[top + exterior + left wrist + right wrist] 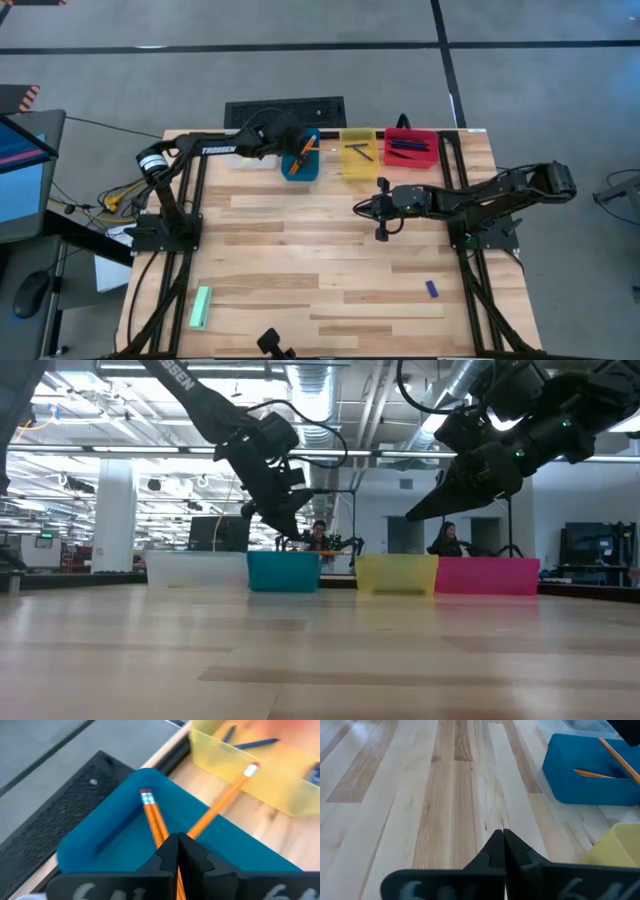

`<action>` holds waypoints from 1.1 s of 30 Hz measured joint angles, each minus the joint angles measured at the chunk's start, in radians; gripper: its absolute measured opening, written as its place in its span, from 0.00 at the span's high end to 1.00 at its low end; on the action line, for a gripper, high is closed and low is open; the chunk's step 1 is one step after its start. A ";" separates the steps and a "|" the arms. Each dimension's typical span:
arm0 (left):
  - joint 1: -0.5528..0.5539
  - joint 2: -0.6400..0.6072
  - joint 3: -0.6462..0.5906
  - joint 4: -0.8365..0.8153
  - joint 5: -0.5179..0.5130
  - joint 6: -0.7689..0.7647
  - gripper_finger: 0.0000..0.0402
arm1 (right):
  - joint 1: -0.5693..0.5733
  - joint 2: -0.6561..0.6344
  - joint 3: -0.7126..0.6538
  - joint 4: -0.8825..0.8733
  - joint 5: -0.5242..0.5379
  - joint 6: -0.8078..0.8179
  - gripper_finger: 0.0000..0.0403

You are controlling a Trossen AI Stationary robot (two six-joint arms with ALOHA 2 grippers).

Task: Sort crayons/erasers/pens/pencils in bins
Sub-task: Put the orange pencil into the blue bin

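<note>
Wood surface [300,250]: left gripper [177,845] fingers closed, empty, over blue bin [100,845]; right gripper [503,840] fingers closed, empty, hovering mid-surface.

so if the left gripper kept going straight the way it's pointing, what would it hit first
Most likely the inside of the blue bin. The left gripper, its fingers shut on nothing, points down into that bin, where a pencil leans on the rim. Depth is unclear, so the bin's floor or far wall could come first.
</note>
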 joint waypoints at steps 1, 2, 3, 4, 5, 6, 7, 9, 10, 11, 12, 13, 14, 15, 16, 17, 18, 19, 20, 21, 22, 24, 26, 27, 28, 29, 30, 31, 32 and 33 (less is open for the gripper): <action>0.000 0.000 0.000 0.000 0.021 0.013 1.00 | 0.000 0.000 0.000 0.000 0.000 0.000 0.99; 0.000 0.000 0.000 0.000 0.037 0.028 1.00 | 0.000 0.000 0.000 0.000 0.000 0.000 0.98; 0.000 0.000 0.000 0.000 0.048 0.044 1.00 | 0.000 0.000 0.000 0.000 0.000 0.000 0.98; 0.000 0.000 0.000 -0.001 0.055 0.064 1.00 | 0.000 0.000 0.000 0.000 0.000 0.000 0.98; 0.000 -0.001 0.000 -0.006 0.064 0.089 1.00 | 0.000 0.000 0.000 0.000 0.000 0.000 0.99; 0.000 -0.005 0.000 -0.021 0.084 0.118 0.99 | 0.000 0.000 0.000 0.000 0.000 0.000 0.99; 0.000 -0.007 0.005 -0.043 0.103 0.150 0.98 | 0.000 0.000 0.000 0.000 0.000 0.000 0.99; 0.000 -0.008 0.023 -0.088 0.118 0.224 0.95 | 0.000 0.000 0.000 0.000 0.000 0.000 0.99; 0.000 -0.008 0.031 -0.111 0.117 0.261 0.92 | 0.000 0.000 0.000 0.000 0.000 0.000 0.99; 0.000 -0.008 0.037 -0.128 0.107 0.295 0.89 | 0.000 0.000 0.000 0.000 0.000 0.000 0.99; 0.000 -0.005 0.039 -0.134 0.094 0.327 0.85 | 0.000 0.000 0.000 0.000 0.000 0.000 0.99; 0.000 -0.003 0.040 -0.132 0.078 0.352 0.81 | 0.000 0.000 0.000 0.000 0.000 0.000 0.99; 0.000 -0.001 0.040 -0.132 0.066 0.370 0.77 | 0.000 0.000 0.000 0.000 0.000 0.000 0.99; 0.000 -0.001 0.040 -0.133 0.052 0.387 0.73 | 0.000 0.000 0.000 0.000 0.001 0.000 0.98; -0.003 -0.001 0.039 -0.124 0.038 0.404 0.68 | 0.000 0.000 0.000 0.000 0.001 -0.002 0.98; -0.006 -0.001 0.035 -0.112 0.020 0.426 0.65 | 0.000 0.000 0.000 0.000 0.001 -0.003 0.99; -0.010 -0.001 0.031 -0.107 -0.007 0.448 0.61 | 0.000 0.000 0.000 0.000 0.001 -0.007 0.99; -0.016 -0.001 0.028 -0.104 -0.035 0.468 0.59 | 0.000 0.000 0.000 0.001 0.001 -0.012 0.99; -0.021 -0.001 0.026 -0.103 -0.054 0.493 0.58 | 0.000 0.000 0.000 0.001 0.001 -0.015 0.99; -0.023 -0.001 0.024 -0.100 -0.064 0.517 0.57 | 0.000 0.000 0.000 0.001 0.001 -0.015 0.99; -0.027 -0.001 0.020 -0.095 -0.065 0.536 0.57 | 0.000 0.000 0.000 0.002 0.001 -0.016 0.99; -0.033 0.010 0.016 -0.098 -0.071 0.560 0.58 | 0.000 0.000 0.000 0.002 0.001 -0.018 0.99; -0.038 0.024 0.014 -0.096 -0.122 0.580 0.60 | 0.000 0.000 0.000 0.002 0.001 -0.018 0.99; -0.039 0.034 0.014 -0.090 -0.148 0.593 0.61 | 0.000 0.000 0.000 0.002 0.001 -0.018 0.99; -0.039 0.044 0.017 -0.059 -0.154 0.606 0.62 | 0.000 0.000 0.000 0.002 0.001 -0.018 0.99; -0.038 0.052 0.018 -0.054 -0.144 0.607 0.62 | 0.000 0.000 0.000 0.001 0.002 -0.018 0.99; -0.038 0.063 0.016 -0.063 -0.140 0.610 0.63 | 0.000 0.000 0.000 0.001 0.001 -0.018 0.99; -0.037 0.079 0.016 -0.038 -0.151 0.619 0.63 | 0.000 0.000 0.000 0.001 0.001 -0.018 0.99; -0.037 0.089 0.016 -0.028 -0.166 0.626 0.63 | -0.001 0.000 0.000 -0.002 0.002 -0.018 0.99; -0.038 0.091 0.013 -0.041 -0.184 0.637 0.63 | -0.003 0.000 -0.001 -0.005 0.002 -0.018 0.99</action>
